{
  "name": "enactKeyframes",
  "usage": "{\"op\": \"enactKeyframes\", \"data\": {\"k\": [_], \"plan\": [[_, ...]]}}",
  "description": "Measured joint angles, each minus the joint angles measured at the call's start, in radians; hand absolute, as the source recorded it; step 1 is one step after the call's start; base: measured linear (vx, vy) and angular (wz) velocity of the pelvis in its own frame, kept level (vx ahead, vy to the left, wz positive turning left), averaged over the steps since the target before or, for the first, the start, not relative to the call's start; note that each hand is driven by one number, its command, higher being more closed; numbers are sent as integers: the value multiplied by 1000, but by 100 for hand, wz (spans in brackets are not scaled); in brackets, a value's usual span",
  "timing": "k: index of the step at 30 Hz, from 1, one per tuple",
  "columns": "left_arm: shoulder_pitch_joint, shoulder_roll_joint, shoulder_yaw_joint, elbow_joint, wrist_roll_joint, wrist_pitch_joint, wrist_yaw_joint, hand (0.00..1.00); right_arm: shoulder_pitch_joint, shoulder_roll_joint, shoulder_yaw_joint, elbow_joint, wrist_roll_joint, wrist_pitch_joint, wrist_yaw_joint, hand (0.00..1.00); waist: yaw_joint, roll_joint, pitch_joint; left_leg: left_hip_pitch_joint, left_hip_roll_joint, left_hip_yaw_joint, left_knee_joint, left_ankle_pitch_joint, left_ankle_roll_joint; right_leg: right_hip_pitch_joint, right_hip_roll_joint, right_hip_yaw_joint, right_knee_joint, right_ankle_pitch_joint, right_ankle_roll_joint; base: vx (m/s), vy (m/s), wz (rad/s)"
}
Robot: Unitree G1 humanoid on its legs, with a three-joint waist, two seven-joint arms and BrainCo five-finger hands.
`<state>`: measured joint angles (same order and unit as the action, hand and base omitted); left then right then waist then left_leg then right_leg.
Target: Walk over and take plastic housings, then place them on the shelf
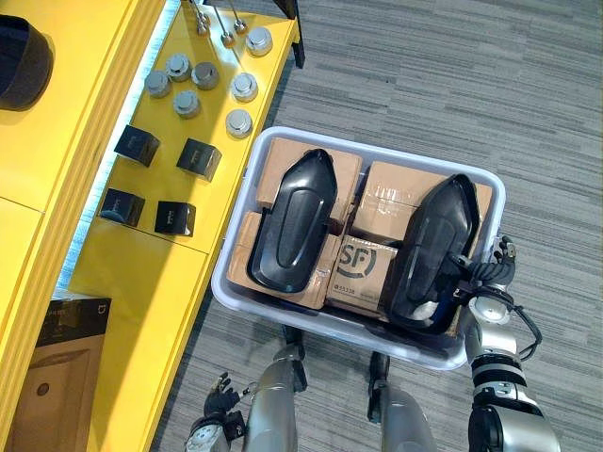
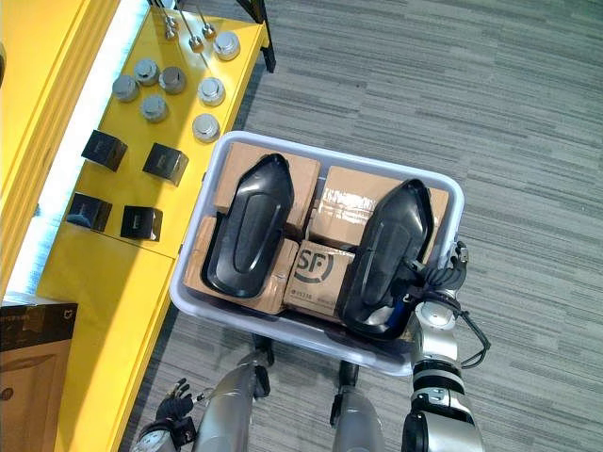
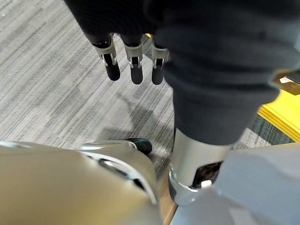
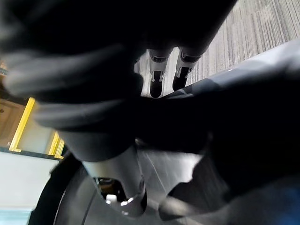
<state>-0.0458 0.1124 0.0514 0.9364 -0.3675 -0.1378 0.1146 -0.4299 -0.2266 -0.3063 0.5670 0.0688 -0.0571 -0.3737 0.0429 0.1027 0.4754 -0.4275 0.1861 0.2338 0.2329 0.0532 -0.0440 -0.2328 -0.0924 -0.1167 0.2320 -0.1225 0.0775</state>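
Observation:
Two black plastic housings lie on cardboard boxes (image 1: 367,266) inside a pale bin (image 1: 379,151). The left housing (image 1: 292,221) rests flat with nothing touching it. My right hand (image 1: 486,282) is at the bin's right side, open at the near right edge of the right housing (image 1: 429,247). In the right wrist view its fingers (image 4: 157,78) reach over the bin's rim and the thumb sits over the dark housing. My left hand (image 1: 220,401) hangs low beside the yellow shelf (image 1: 141,278), its fingers (image 3: 134,65) relaxed and holding nothing.
The yellow shelf runs along the left and carries several small black boxes (image 1: 138,144) and several silver round caps (image 1: 187,102). A black round object (image 1: 19,61) sits on its upper level. A brown carton (image 1: 57,377) stands lower down. Grey carpet (image 1: 452,85) lies beyond the bin.

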Motion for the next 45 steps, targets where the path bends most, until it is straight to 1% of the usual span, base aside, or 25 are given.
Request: {"op": "enactKeyframes", "data": {"k": [3, 9, 11, 14, 16, 18, 19, 20, 21, 22, 23, 24, 25, 27, 29, 32, 35, 37, 38, 39, 40, 41, 43, 44, 45], "plan": [[-12, 9, 1, -5, -3, -4, 11, 0, 91, 42, 19, -102, -17, -4, 1, 100, -5, -15, 7, -15, 3, 8, 13, -8, -4, -15, 2, 4, 0, -5, -2, 8, 15, -12], [-21, 8, 1, -17, -2, -7, 13, 0, 132, 45, 22, -125, -106, 2, 4, 100, -17, -22, 9, -16, 9, 9, 14, -8, -5, -18, 9, 15, 0, -13, -8, 0, -3, -3], [-21, 6, 1, -29, -1, -7, 14, 0, 141, 45, 24, -144, -137, 19, 3, 100, -18, -23, 9, -17, 9, 8, 14, -8, -5, -18, 10, 15, 0, -15, -9, 0, 0, 0], [-20, 1, 1, -62, 1, -6, 21, 0, 176, 52, 41, -202, -204, 65, 13, 100, -16, -25, 8, -10, 7, 4, 11, -8, -5, -8, 9, 7, 1, -19, -9, 12, 4, 7], [-6, -7, 1, -162, 0, -6, 39, 0, 199, 103, 57, -245, -286, 121, 38, 100, -14, -26, 8, 13, -1, -17, 7, -7, -5, 25, 5, -14, 3, -30, -10, 28, -1, 26], [23, -19, 1, -277, -2, -4, 52, 0, 205, 132, 51, -250, -314, 144, 35, 100, -12, -27, 8, 42, -8, -25, -2, -7, -5, 57, 0, -29, 2, -34, -8, 33, 4, 24], [55, -35, 1, -397, -2, -8, 59, 0, 216, 132, 45, -255, -315, 163, 31, 100, -9, -29, 7, 70, -18, -29, -12, -6, -5, 85, -6, -32, 1, -37, -6, 32, 18, 19], [69, -44, 1, -452, -2, -9, 62, 0, 224, 131, 39, -261, -317, 169, 31, 100, -5, -29, 5, 84, -22, -30, -19, -5, -4, 98, -9, -34, -1, -38, -6, 27, 30, 16], [94, -62, 3, -559, -2, -17, 80, 0, 238, 129, 34, -280, -323, 172, 31, 100, -3, -32, 1, 105, -30, -30, -30, -4, -4, 119, -15, -36, -8, -39, -4, 33, 41, 10], [120, -84, 13, -678, 3, -21, 100, 0, 242, 129, 35, -298, -333, 172, 34, 100, -5, -38, -16, 117, -38, -31, -39, -4, -4, 136, -19, -43, -23, -38, -4, 23, 28, 10], [125, -92, 19, -702, 9, -20, 103, 0, 243, 128, 36, -304, -333, 172, 35, 100, -6, -39, -20, 119, -40, -34, -41, -4, -4, 141, -20, -47, -26, -38, -4, 30, 21, 25], [139, -125, 40, -798, 43, -20, 126, 0, 247, 128, 41, -328, -353, 172, 38, 100, -13, -43, -31, 138, -50, -47, -52, -3, -4, 175, -24, -66, -45, -38, -2, 27, 10, 28], [149, -139, 46, -845, 62, -20, 138, 0, 247, 129, 48, -338, -354, 172, 39, 100, -13, -48, -40, 148, -54, -53, -58, -3, -4, 191, -25, -72, -52, -36, 1, 48, 15, 40], [199, -162, 49, -999, 187, -20, 190, 0, 249, 129, 75, -400, -398, 167, 43, 100, -12, -70, -95, 185, -67, -71, -75, -3, -4, 243, -30, -90, -75, -32, 8, 85, 18, 29], [231, -167, 50, -1080, 250, -19, 224, 0, 248, 133, 96, -445, -436, 144, 48, 100, -3, -87, -141, 219, -74, -73, -96, -3, -4, 275, -33, -90, -91, -24, 20, 87, 17, 13], [276, -170, 34, -1200, 364, -14, 274, 0, 247, 145, 121, -505, -488, 111, 50, 100, -1, -103, -208, 269, -80, -83, -131, -1, -2, 320, -33, -91, -103, -6, 44, 103, 25, 14], [298, -171, -33, -1302, 480, -15, 315, 0, 248, 146, 134, -535, -518, 76, 46, 100, -2, -104, -252, 327, -80, -97, -176, 7, 1, 358, -26, -91, -96, 20, 47, 94, 27, 15], [299, -169, -90, -1342, 543, -19, 320, 0, 248, 146, 154, -568, -530, 67, 36, 100, -5, -103, -263, 365, -75, -101, -201, 13, 2, 362, -25, -89, -57, 24, 47, 82, 24, 10], [297, -167, -108, -1348, 551, -20, 320, 0, 249, 146, 163, -579, -532, 63, 34, 100, -5, -103, -268, 371, -74, -101, -205, 14, 2, 358, -24, -87, -44, 25, 47, 78, 27, 2], [294, -153, -151, -1353, 554, -31, 318, 0, 248, 146, 186, -604, -549, 53, 27, 100, -5, -104, -278, 382, -73, -100, -214, 15, 2, 358, -24, -87, -30, 26, 45, 60, 17, -2], [293, -136, -198, -1352, 531, -45, 305, 0, 247, 145, 212, -631, -550, 42, 20, 100, -6, -104, -298, 384, -75, -99, -220, 15, 2, 358, -25, -86, -34, 28, 44, 61, 11, -3], [291, -131, -215, -1352, 489, -56, 283, 0, 243, 145, 224, -641, -550, 33, 16, 100, -5, -104, -303, 387, -76, -97, -224, 16, 2, 359, -26, -86, -35, 28, 44, 58, -1, -5], [262, -101, -279, -1332, 304, -82, 201, 0, 222, 145, 284, -667, -550, 13, 5, 100, -5, -104, -324, 399, -78, -95, -241, 26, 7, 372, -27, -86, -38, 28, 44, 42, -15, 0], [251, -97, -292, -1321, 268, -84, 184, 0, 217, 145, 297, -671, -550, 12, 4, 100, -5, -103, -328, 402, -78, -95, -246, 29, 8, 373, -27, -86, -36, 28, 44, 23, -29, 3], [228, -90, -316, -1296, 197, -86, 155, 0, 202, 146, 325, -671, -549, 11, 2, 100, -5, -103, -333, 415, -75, -94, -256, 35, 9, 376, -23, -85, -28, 28, 44, 9, -44, 2]]}}
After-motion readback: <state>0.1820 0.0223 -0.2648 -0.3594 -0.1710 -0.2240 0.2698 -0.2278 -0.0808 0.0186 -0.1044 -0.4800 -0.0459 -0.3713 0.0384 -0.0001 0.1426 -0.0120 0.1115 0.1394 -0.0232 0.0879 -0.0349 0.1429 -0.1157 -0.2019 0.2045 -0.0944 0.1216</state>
